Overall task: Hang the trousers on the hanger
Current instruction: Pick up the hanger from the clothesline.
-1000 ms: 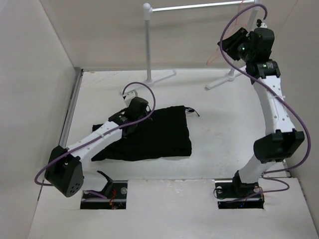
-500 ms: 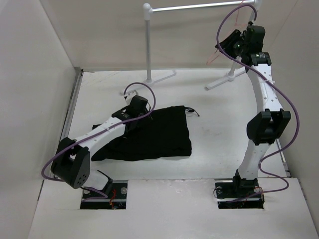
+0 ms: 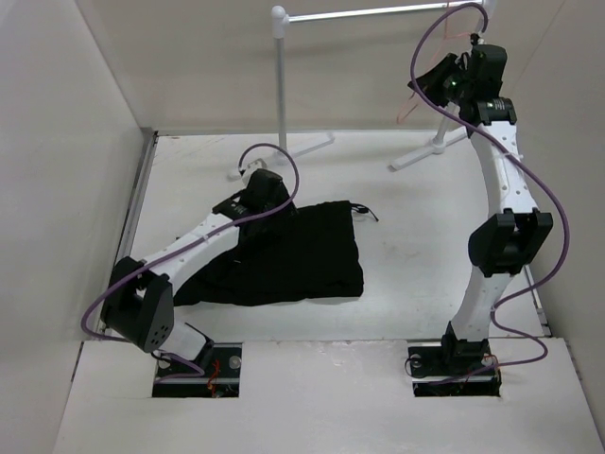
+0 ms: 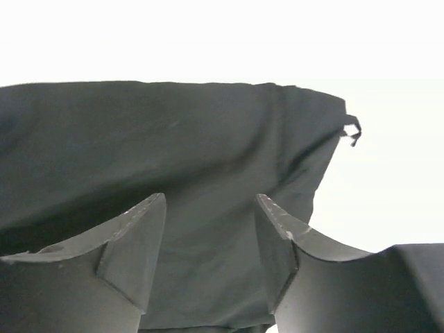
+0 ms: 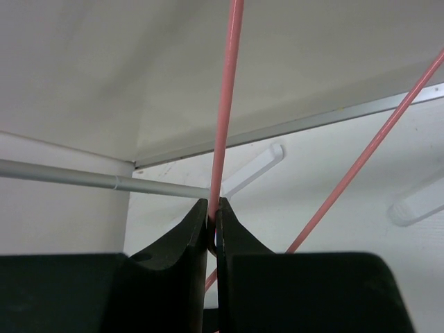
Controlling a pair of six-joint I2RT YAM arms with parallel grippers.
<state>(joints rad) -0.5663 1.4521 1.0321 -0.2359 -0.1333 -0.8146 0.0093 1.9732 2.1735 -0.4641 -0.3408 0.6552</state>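
The trousers lie folded in a flat black heap on the table, left of centre, with a drawstring trailing off the far right corner. No part of them is lifted, and no part is near the hanger, which hangs well apart from them at the far right, up by the rail of the white and silver rack.

The left gripper hovers low over the middle of the cloth's far part. Its 2 fingers stand about half apart, and the wrist view shows bare fabric in the gap, so it holds nothing.

The right gripper is raised high at the rack with its jaws pinched tight on 1 pink wire of the hanger. A second wire slants away to the right, outside the grip.

By this evidence the task is at an early stage. The hanger looks secured. What is left is nearly everything else: the left gripper has to take hold of the trousers, the hanger probably has to come down off the rail, and the cloth must be draped over its bar. Whether the hook is already clear of the rail cannot be told.
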